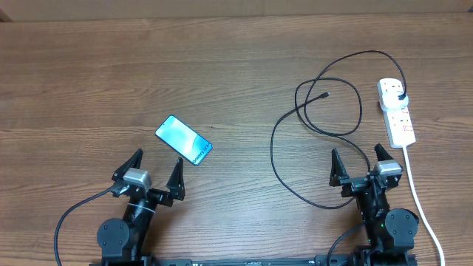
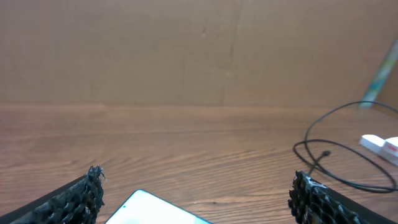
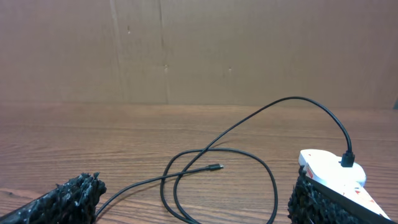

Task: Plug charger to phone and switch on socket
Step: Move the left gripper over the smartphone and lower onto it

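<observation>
The phone (image 1: pixel 183 140) lies flat on the wooden table, light-blue screen up, just ahead of my open left gripper (image 1: pixel 157 161); its far corner (image 2: pixel 149 208) shows between the wide-apart jaws of that gripper (image 2: pixel 199 177). The charger's black cable lies in loose loops, with its connector tip (image 1: pixel 326 95) free on the table and its plug (image 1: pixel 400 96) seated in the white socket (image 1: pixel 396 111). My right gripper (image 1: pixel 357 153) is open on the near side of the loops, and nothing is between its fingers. From the right wrist I see the tip (image 3: pixel 216 166), the socket (image 3: pixel 329 165) and my gripper (image 3: pixel 196 182).
The socket's white cord (image 1: pixel 417 192) runs down the right side past the right arm to the table's front edge. A cardboard wall stands along the table's far edge. The cable's largest loop reaches close to the right arm's base.
</observation>
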`<state>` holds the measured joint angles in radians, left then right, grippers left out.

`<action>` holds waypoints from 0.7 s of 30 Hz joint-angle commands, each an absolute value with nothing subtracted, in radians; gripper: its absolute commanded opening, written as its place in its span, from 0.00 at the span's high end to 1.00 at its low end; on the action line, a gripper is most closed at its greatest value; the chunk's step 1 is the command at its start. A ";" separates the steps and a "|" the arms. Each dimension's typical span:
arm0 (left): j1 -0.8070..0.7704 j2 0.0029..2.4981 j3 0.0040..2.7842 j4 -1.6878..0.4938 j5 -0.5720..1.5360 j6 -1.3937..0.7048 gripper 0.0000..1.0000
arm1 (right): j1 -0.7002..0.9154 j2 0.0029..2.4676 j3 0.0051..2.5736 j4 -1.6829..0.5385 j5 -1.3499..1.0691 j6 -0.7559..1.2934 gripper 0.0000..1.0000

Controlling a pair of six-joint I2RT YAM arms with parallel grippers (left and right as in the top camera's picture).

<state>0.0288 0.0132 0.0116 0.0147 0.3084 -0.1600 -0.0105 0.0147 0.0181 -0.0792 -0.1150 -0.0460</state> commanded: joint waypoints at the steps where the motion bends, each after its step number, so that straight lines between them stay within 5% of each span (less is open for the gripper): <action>1: 0.033 0.007 0.091 0.007 0.348 -0.188 0.00 | -0.007 0.003 0.008 -0.074 -0.105 -0.051 0.00; 8: 0.033 0.089 0.277 -0.103 0.247 -0.187 0.00 | -0.007 0.003 0.008 -0.074 -0.105 -0.050 0.00; 16: 0.033 0.451 0.577 -0.135 0.284 -0.187 0.00 | -0.007 0.003 0.008 -0.074 -0.105 -0.051 0.00; 21: 0.032 0.701 0.854 -0.358 0.286 -0.188 0.00 | -0.007 0.003 0.008 -0.074 -0.105 -0.050 0.00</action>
